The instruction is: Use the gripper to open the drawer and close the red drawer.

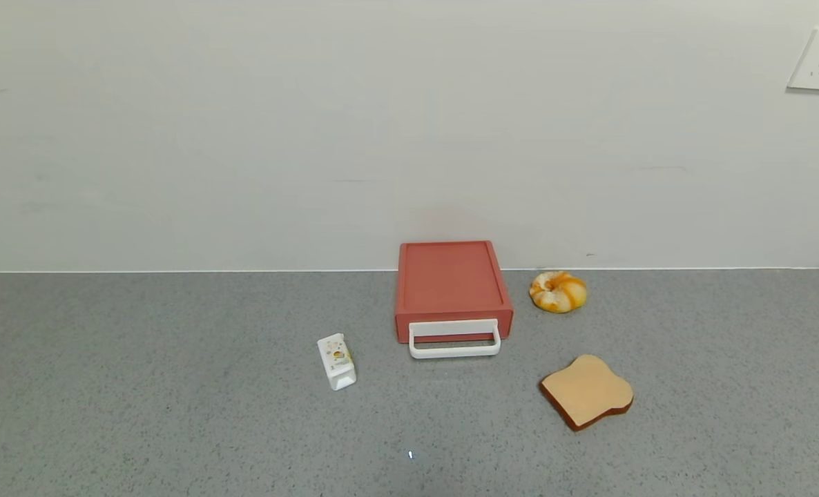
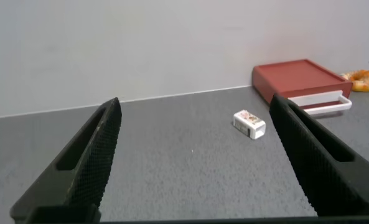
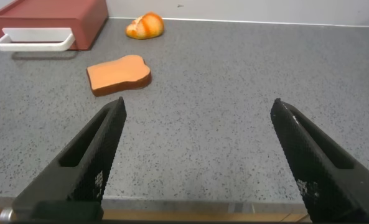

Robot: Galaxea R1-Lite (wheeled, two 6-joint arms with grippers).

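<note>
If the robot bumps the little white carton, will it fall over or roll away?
The little white carton already lies on its side on the grey counter, so it probably cannot tip further. Its flat, boxy sides suggest it would slide rather than roll. It looks small, so a light nudge would likely move it easily.

No words or numbers can be read anywhere; the small white carton (image 1: 337,361) lying on the grey counter (image 1: 140,386) carries only a yellow-and-orange printed picture, and any lettering on it is too small to make out
</note>
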